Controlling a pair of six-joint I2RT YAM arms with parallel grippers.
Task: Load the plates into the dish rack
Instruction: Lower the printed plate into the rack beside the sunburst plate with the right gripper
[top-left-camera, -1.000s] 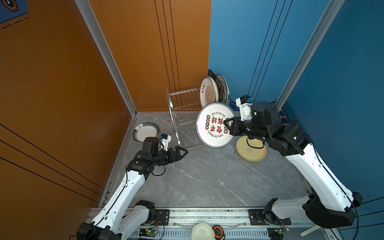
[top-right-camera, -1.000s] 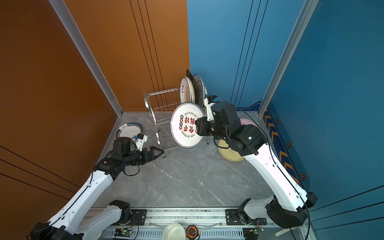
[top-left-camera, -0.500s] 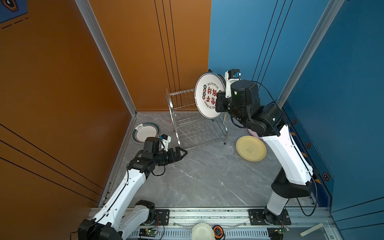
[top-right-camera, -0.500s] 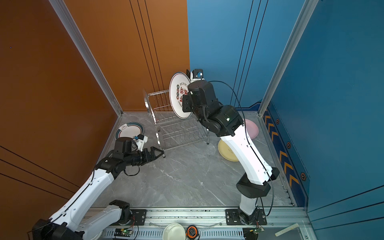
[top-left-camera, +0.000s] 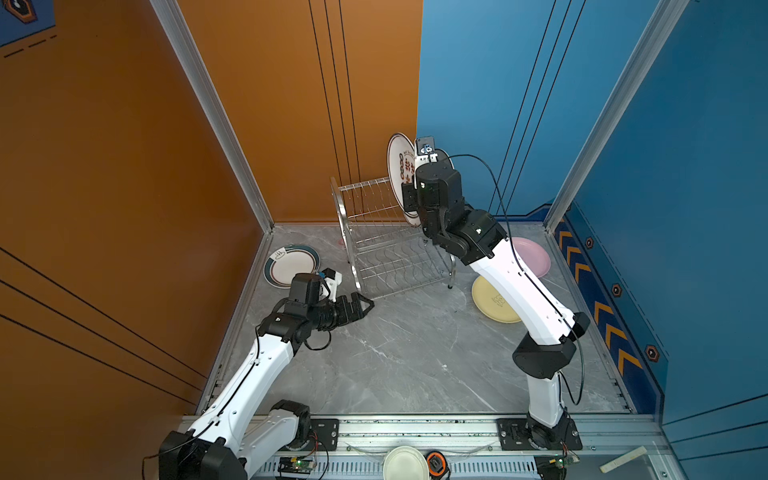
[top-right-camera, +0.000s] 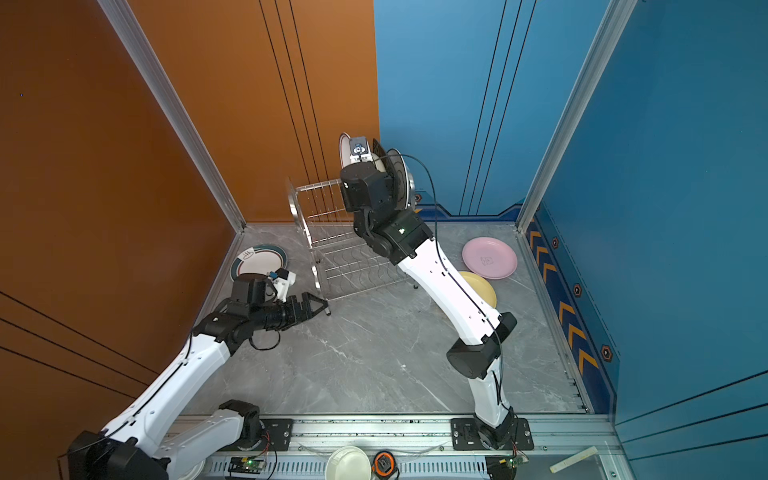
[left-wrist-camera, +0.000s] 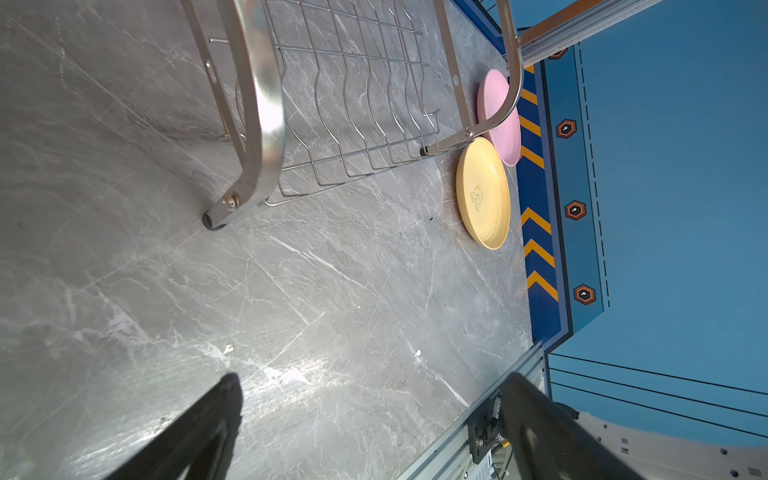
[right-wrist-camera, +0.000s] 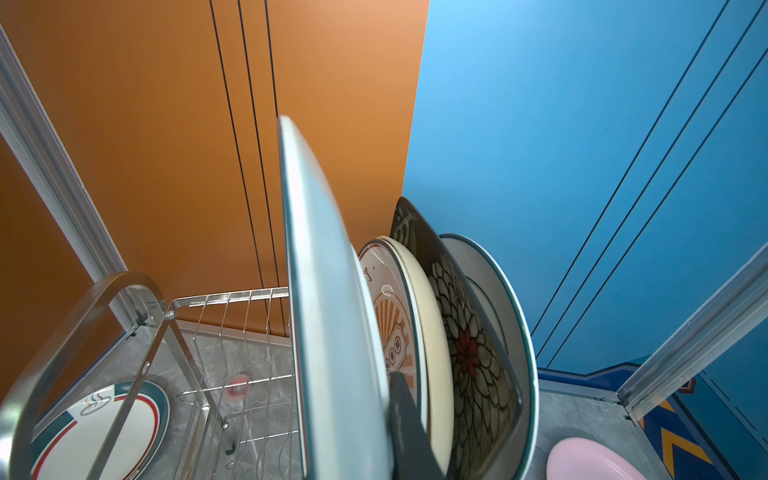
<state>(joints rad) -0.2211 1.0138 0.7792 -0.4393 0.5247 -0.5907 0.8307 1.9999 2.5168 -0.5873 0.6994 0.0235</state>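
The right gripper (right-wrist-camera: 374, 432) clamps a white plate (right-wrist-camera: 328, 324) upright, edge-on, at the rack (right-wrist-camera: 83, 324)'s top tier. Just to its right four plates stand in a row: sunburst plate (right-wrist-camera: 390, 328), cream plate (right-wrist-camera: 434, 332), black floral plate (right-wrist-camera: 469, 349), teal-rimmed plate (right-wrist-camera: 513, 328). A green-rimmed plate (right-wrist-camera: 104, 428) lies flat left of the rack; a pink plate (right-wrist-camera: 590, 461) lies to the right.

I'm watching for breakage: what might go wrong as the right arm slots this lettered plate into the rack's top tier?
1. The red-lettered plate hangs upright close beside the orange-sunburst plate; lowering it slightly off-line may knock them together.
2. The right gripper pinches only its rim, so it might swivel or slip.
3. The left gripper is open, clear of the dish rack, so nothing steadies the rack.
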